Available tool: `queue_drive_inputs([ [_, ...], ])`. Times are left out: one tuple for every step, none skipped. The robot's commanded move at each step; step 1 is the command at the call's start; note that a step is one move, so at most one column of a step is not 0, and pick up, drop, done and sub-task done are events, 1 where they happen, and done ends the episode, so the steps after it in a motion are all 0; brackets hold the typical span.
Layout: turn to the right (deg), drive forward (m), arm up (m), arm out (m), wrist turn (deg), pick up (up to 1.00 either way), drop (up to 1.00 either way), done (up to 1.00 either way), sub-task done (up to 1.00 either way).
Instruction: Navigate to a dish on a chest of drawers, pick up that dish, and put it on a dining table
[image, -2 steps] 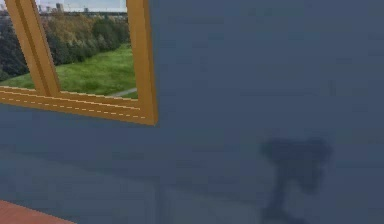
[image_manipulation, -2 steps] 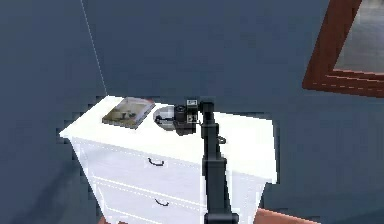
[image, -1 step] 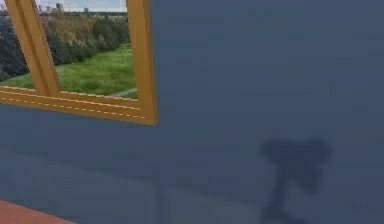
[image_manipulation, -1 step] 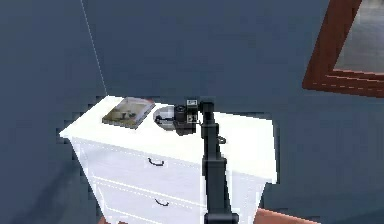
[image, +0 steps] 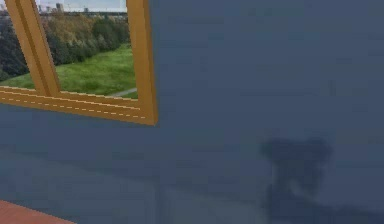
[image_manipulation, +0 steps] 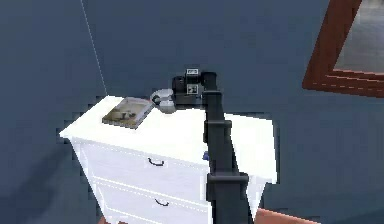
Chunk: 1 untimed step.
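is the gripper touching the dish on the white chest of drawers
Cannot tell. In the arm side view the far end of the gripper is beside the flat brown-grey thing on the chest of drawers; neither contact nor a gap shows plainly.

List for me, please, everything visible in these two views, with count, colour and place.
window: one, orange frame, forward view's upper left.
wall: one per view, dark blue, behind everything.
floor: one strip, reddish-brown, forward view's bottom left.
chest of drawers: one, white, arm side view's lower middle.
flat thing: one, brown-grey, chest top's left part.
framed panel: one, red-brown frame, arm side view's upper right.
arm: one, dark, rising from the bottom edge.
hand: one, dark with pale grey fingers, beside the flat thing; whether it holds anything cannot be told.
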Motion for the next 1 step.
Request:
queue_drive_inputs([
  [0.0,0.0,0.1,0.0,0.0,0.0,0.0,0.0,0.0],
])
